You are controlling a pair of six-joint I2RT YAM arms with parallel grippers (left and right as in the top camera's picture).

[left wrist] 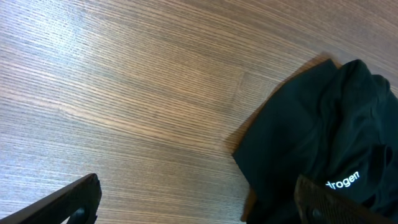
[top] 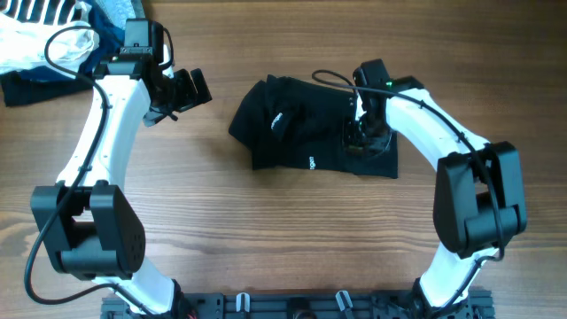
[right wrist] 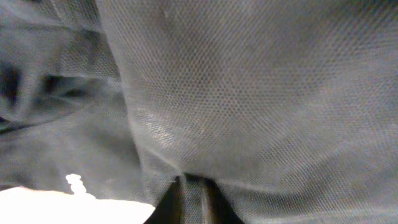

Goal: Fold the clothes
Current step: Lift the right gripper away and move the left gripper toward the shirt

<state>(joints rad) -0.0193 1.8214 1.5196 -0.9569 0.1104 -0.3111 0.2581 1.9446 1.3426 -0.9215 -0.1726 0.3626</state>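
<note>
A black garment (top: pixel 301 133) with small white lettering lies crumpled mid-table. My right gripper (top: pixel 361 133) is down on its right part, shut on a pinch of the black mesh fabric (right wrist: pixel 249 93), which fills the right wrist view; the fingertips (right wrist: pixel 193 193) meet on a fold. My left gripper (top: pixel 182 91) is open and empty, hovering left of the garment. In the left wrist view its fingers (left wrist: pixel 199 202) spread wide over bare wood, and the garment's left edge (left wrist: pixel 311 143) lies under the right finger.
A pile of other clothes (top: pixel 44 40), white, striped and dark blue, sits at the far left corner of the wooden table (top: pixel 266 230). A black cable (top: pixel 332 78) loops over the garment by the right arm.
</note>
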